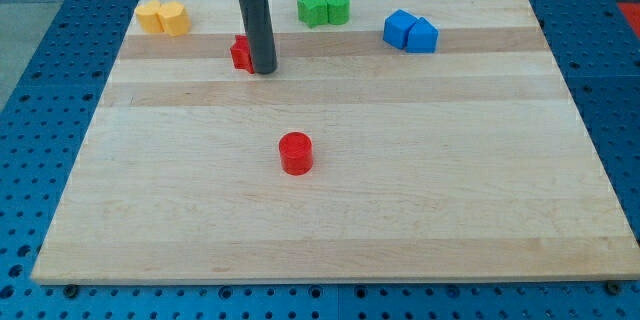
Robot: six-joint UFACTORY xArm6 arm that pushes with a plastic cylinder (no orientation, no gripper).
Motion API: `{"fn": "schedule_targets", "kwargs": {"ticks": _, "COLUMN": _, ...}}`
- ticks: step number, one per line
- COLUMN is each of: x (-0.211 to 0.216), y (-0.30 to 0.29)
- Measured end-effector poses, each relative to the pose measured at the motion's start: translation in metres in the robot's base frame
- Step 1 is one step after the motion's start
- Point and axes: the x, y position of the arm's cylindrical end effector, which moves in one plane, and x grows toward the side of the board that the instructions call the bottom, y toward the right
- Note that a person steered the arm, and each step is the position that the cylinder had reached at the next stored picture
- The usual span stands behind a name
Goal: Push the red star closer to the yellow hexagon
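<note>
The red star [240, 53] lies near the view's top, left of centre, partly hidden behind my rod. My tip [263, 70] rests on the board right against the star's right side. Two yellow blocks sit together at the view's top left: one [150, 16] on the left and one [174, 19] on the right; I cannot tell which is the hexagon. They lie up and to the left of the star, apart from it.
A red cylinder [296, 153] stands near the board's middle. Two green blocks [324, 7] sit at the top centre. Two blue blocks [411, 31] sit at the top right. The wooden board [330, 210] lies on a blue perforated table.
</note>
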Motion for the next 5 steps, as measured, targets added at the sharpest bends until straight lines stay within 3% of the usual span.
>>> {"fn": "schedule_targets", "kwargs": {"ticks": 5, "x": -0.042, "y": -0.052}}
